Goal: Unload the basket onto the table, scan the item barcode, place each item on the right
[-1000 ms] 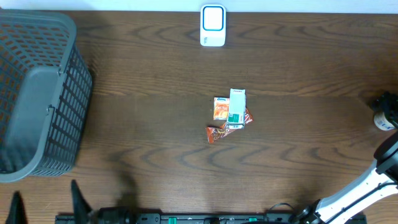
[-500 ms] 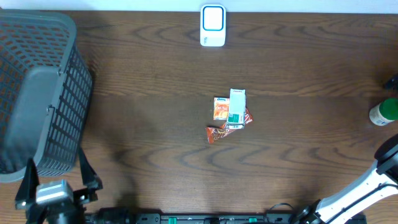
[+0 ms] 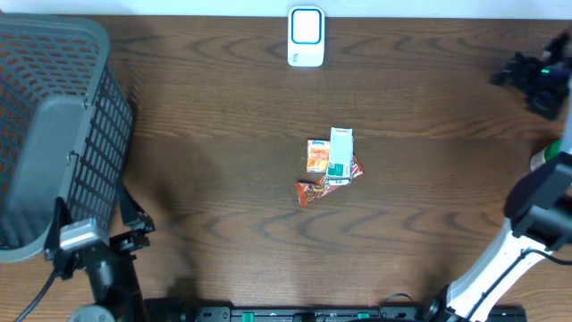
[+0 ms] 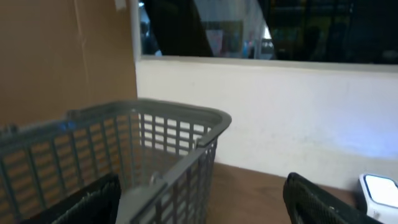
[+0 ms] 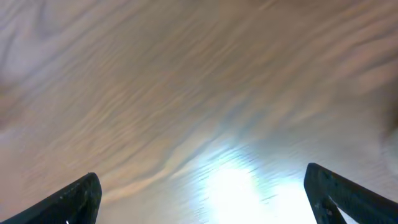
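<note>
A small pile of items lies mid-table: a white and green box (image 3: 340,154) on top of orange packets (image 3: 317,157) and a red-brown packet (image 3: 310,191). The white scanner (image 3: 306,37) with a blue screen stands at the far edge, and also shows as the scanner (image 4: 380,187) at the right of the left wrist view. My left gripper (image 3: 94,215) is open at the near left, by the basket, nothing between its fingers (image 4: 87,200). My right gripper (image 3: 529,79) is open above the far right of the table. In its own view only blurred wood shows between its fingertips (image 5: 78,198).
A large grey mesh basket (image 3: 54,134) fills the left side, close in front of the left gripper as the basket (image 4: 155,143). A green and white bottle (image 3: 540,160) stands at the right edge, partly behind the right arm (image 3: 527,224).
The left arm has come up from the near edge toward the basket. The right gripper has swung from the bottle at the right edge to the far right corner.
</note>
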`<state>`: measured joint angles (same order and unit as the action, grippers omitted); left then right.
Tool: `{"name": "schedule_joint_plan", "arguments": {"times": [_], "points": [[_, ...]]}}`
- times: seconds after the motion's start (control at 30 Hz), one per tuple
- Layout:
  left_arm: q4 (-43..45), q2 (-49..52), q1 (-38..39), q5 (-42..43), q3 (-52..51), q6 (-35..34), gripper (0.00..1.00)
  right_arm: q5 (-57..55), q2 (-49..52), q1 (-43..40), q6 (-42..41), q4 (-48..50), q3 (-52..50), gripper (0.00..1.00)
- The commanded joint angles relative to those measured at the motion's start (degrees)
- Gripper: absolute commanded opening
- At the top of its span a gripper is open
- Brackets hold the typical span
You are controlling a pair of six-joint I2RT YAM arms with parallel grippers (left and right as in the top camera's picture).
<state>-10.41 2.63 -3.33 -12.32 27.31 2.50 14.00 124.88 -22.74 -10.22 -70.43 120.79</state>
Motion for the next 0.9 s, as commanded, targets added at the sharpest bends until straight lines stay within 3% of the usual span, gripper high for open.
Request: {"name": "schedule_joint_plan", "arguments": {"times": [0.0,0.2,0.33,0.67,0.87], "points": [[3.6,0.1,-0.1,-2.4,-4.8,-7.8,0.84,7.8,-0.6,5.5,0.4,-3.5,1.0,0.99],[13.3,0.1,-0.1,-5.1,-14.8,-16.0,0.84,20.8,-0.5,14.5,3.7,-12.4,-2.7,0.99],[14.9,0.1,-0.1,-5.6,-17.9,-16.6,0.84,25.8,-0.5,18.4,6.4,-12.2,-9.9,0.99],[14.8,0.1,-0.1,-5.6,-20.0,-16.5,0.84,37.8,-0.5,22.8,7.7,8.0,-33.0,0.99],[14.0,0.1,-0.1,-5.6,-20.0,-16.5,0.84,37.9,-0.5,23.6,3.0,21.5,-41.6,0.98]]}}
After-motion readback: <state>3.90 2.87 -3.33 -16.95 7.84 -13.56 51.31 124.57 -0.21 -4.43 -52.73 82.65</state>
